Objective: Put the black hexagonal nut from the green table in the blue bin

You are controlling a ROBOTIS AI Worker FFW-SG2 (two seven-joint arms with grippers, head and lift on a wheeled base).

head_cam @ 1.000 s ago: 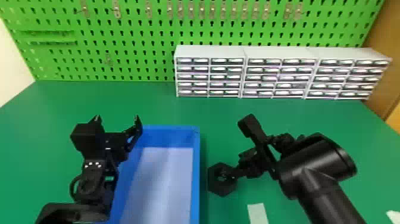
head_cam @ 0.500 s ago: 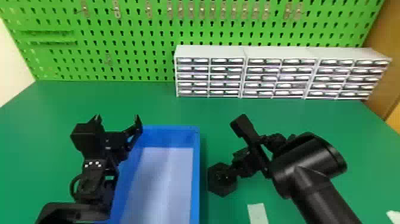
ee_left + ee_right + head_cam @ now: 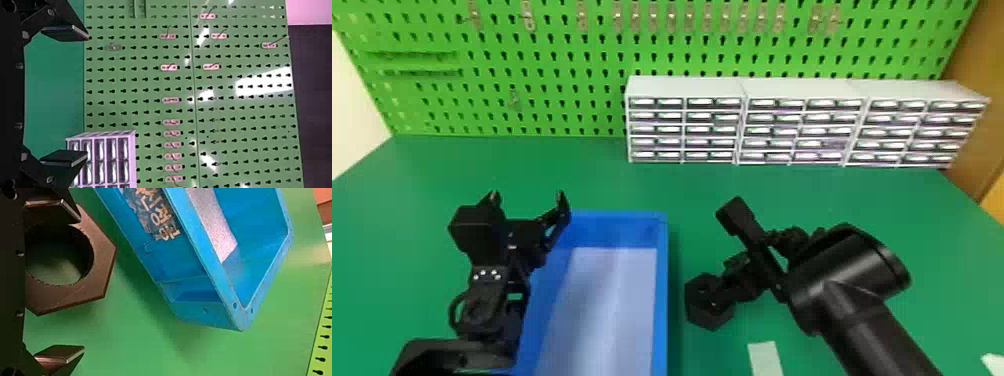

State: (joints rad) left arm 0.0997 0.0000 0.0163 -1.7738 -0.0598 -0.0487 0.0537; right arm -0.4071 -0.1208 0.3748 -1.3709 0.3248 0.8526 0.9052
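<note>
The green table (image 3: 782, 182) carries the blue bin (image 3: 661, 285), which runs lengthwise away from the robot. The left gripper (image 3: 527, 196) is parked by the bin's left wall, its fingers spread on nothing. On the bin's other side is the right gripper (image 3: 82, 283), much the nearer of the two to the black hexagonal nut (image 3: 701, 311); its fingers stand wide apart, with nothing gripped. The nut lies on the table just right of the bin, hole facing up, about as broad one way as the other, so it offers no long axis to line up with. What matters is the offset: in the right wrist view the nut sits towards the robot-side finger (image 3: 51, 212), which overlaps its rim, while a gap separates it from the far finger (image 3: 59, 355). The gripper probably needs to come a little towards the robot before closing, or that finger may land on the rim. Against the earlier head views, the right gripper has shifted slightly towards the bin; the nut has shifted slightly away from it.
</note>
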